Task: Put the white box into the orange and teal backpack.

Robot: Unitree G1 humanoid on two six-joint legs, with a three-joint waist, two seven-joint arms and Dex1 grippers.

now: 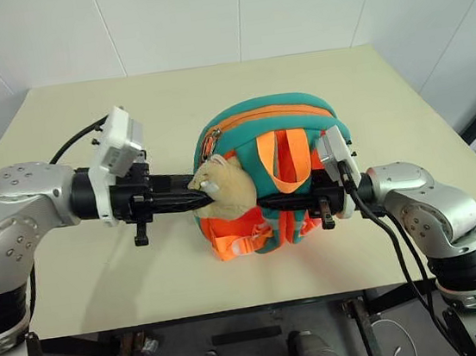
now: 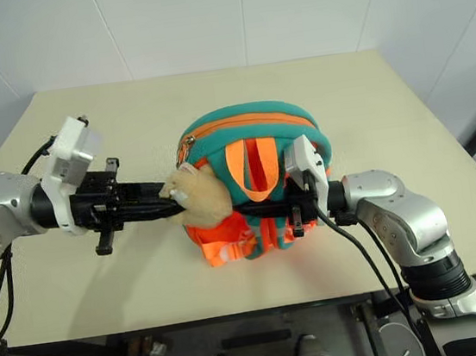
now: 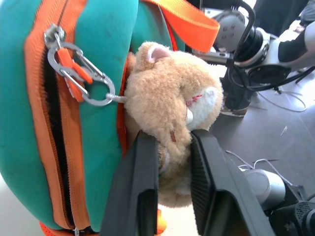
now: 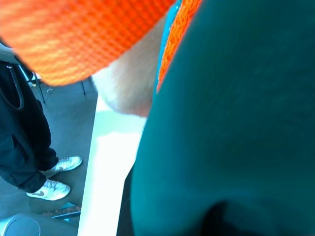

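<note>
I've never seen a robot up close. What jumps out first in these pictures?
The bright orange and teal backpack standing in the middle of the pale table, pinched between two metal arms. The left claw has its black fingers around the tan plush animal head hanging off the bag, beside a silver clip on the zipper. The right claw reaches in at the bag's front from the other side.

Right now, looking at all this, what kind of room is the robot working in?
Probably a lab or test room, not a home. A plain beige table stands against bare white wall panels, loose cables trail over a grey floor, and a person's legs in sneakers stand beside the table.
</note>
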